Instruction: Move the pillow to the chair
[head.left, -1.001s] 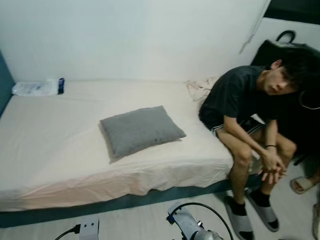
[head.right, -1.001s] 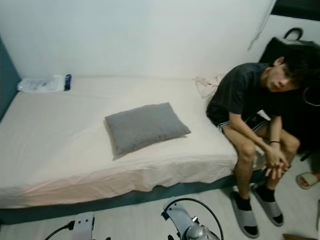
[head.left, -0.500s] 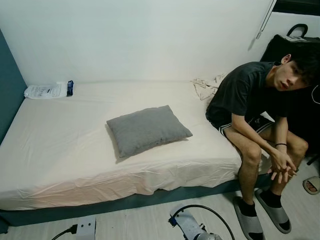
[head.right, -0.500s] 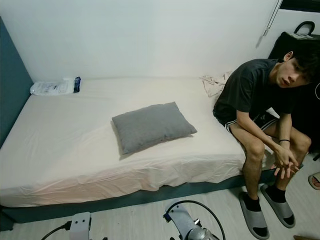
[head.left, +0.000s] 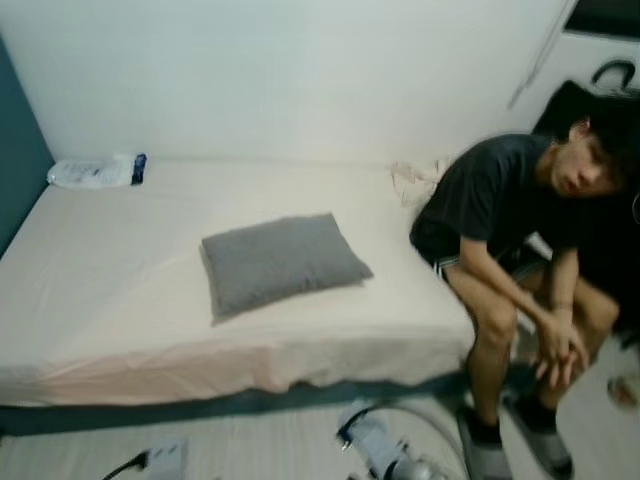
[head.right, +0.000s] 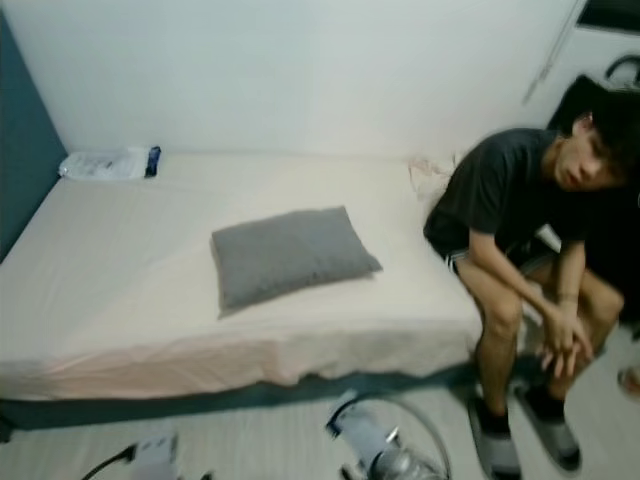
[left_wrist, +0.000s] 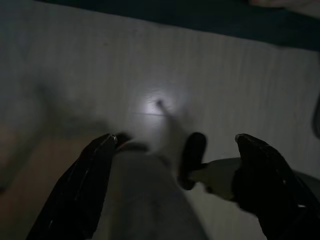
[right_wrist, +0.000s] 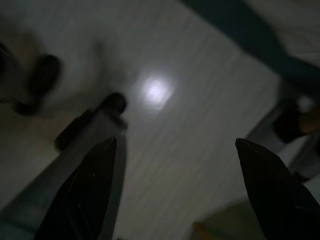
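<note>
Both end effectors spread above floor; pillow (head.left: 281, 260) far off, on bed (head.left: 120, 300).

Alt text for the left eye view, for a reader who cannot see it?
A grey pillow lies flat in the middle of a cream bed against a white wall. A person in a dark shirt sits hunched on the bed's right end, and a plastic packet lies at the far left corner.

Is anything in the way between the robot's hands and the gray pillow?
Nothing lies on or around the pillow; bare sheet surrounds it. Both hands hang open over the floor, short of the bed. The person sits off to the right.
</note>
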